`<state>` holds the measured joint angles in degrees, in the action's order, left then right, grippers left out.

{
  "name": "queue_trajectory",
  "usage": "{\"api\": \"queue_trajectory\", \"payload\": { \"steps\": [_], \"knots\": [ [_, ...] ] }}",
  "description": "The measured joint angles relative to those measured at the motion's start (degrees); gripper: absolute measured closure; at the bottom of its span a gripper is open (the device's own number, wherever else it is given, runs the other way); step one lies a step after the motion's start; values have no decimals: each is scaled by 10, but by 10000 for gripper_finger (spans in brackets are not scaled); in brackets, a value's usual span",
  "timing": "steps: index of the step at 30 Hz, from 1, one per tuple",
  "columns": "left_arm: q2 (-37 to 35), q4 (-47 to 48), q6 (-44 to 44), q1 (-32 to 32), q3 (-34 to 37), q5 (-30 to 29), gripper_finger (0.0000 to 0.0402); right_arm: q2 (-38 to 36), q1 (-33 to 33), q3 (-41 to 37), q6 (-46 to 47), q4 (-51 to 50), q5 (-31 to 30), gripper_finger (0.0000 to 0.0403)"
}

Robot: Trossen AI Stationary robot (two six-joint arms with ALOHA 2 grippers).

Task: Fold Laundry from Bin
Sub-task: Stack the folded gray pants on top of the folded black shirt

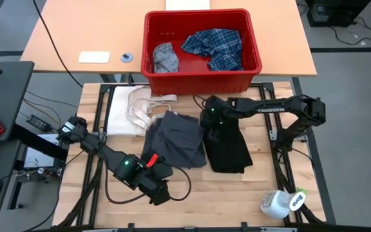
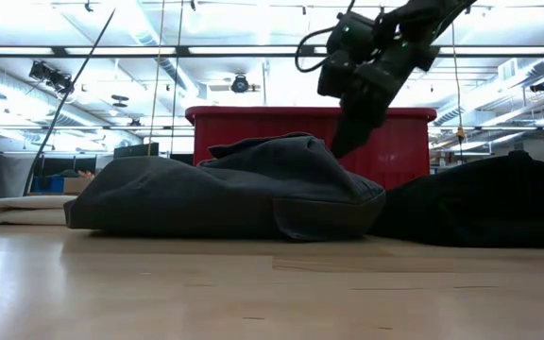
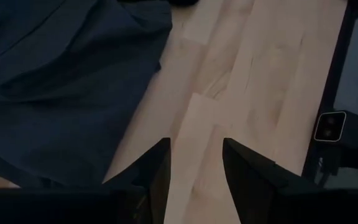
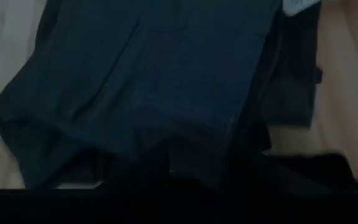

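We see a crumpled dark grey garment (image 1: 176, 140) lying mid-tabltop on the pale wooden tabletop (image 1: 237, 193), a folded black garment (image 1: 229, 149) touching its right side. The right end effector (image 1: 210, 129) sits at their seam; its fingers are partly open. The left end effector (image 3: 194, 165), narrowly parted and empty, hovers near the front edge. Farther back, the bright red plastic bin (image 1: 201, 78) holds plaid and light grey garments.

Left hand (image 1: 161, 194) raised at the near edge, fingers (image 3: 156, 171) apart, right hand (image 1: 209, 124) reaching mid-table
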<state>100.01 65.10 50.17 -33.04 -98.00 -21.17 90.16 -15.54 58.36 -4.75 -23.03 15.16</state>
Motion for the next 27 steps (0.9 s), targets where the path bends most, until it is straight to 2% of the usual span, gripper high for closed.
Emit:
{"api": "queue_trajectory", "payload": {
  "steps": [5, 9, 12, 16, 20, 25, 27],
  "knots": [
    [0, 3, -2, 1, 0, 0, 253, 35, -5, -1, 3, 35, 54, 306],
    [0, 4, -1, 1, 0, 3, 253, 42, 4, 1, 8, 34, 55, 384],
    [0, 1, 14, -2, 0, 5, 253, 35, 5, 29, 19, 6, 47, 386],
    [0, -6, 21, -3, 0, 8, 253, 18, 5, 110, 4, -35, -11, 393],
    [0, -8, 23, -3, 0, 9, 253, 18, -1, 172, -12, -36, -104, 395],
    [0, -10, 31, -4, 0, 19, 253, 35, -22, 181, -39, -24, -246, 394],
    [0, -10, 32, -6, 0, 19, 253, 55, -33, 173, -43, -29, -258, 394]
  ]
}}
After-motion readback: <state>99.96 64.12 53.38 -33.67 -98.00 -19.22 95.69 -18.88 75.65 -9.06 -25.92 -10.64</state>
